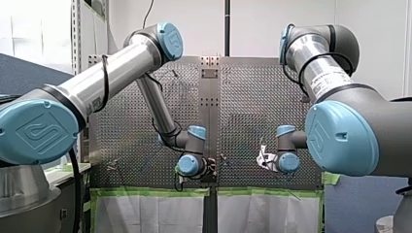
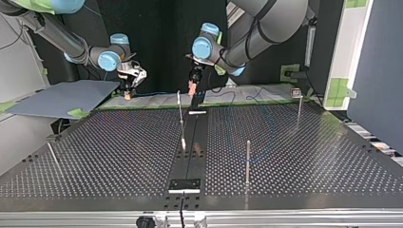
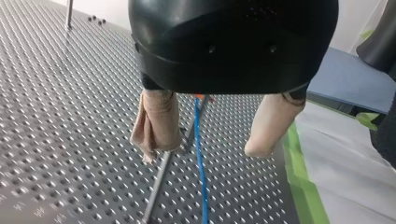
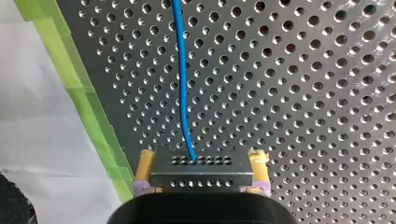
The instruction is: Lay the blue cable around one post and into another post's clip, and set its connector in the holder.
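Observation:
My right gripper point(image 4: 203, 157) is shut on the grey metal connector point(image 4: 201, 176), yellow pads on both its sides. The blue cable point(image 4: 181, 79) runs from the connector out over the perforated table. My left gripper point(image 3: 201, 153) is open, its beige pads wide apart. The blue cable point(image 3: 203, 196) passes between them, touching neither, beside a thin metal post point(image 3: 156, 186). In the top view my right gripper point(image 2: 127, 92) hangs at the far left edge of the table and my left gripper point(image 2: 192, 89) near the far middle.
Thin posts stand on the table point(image 2: 119, 156): one near the middle point(image 2: 181, 111), one toward the front point(image 2: 247, 161), one with a clip at the far right point(image 2: 299, 107). A black plate point(image 2: 185, 184) sits at the front middle. Green tape point(image 4: 88, 107) lines the edge.

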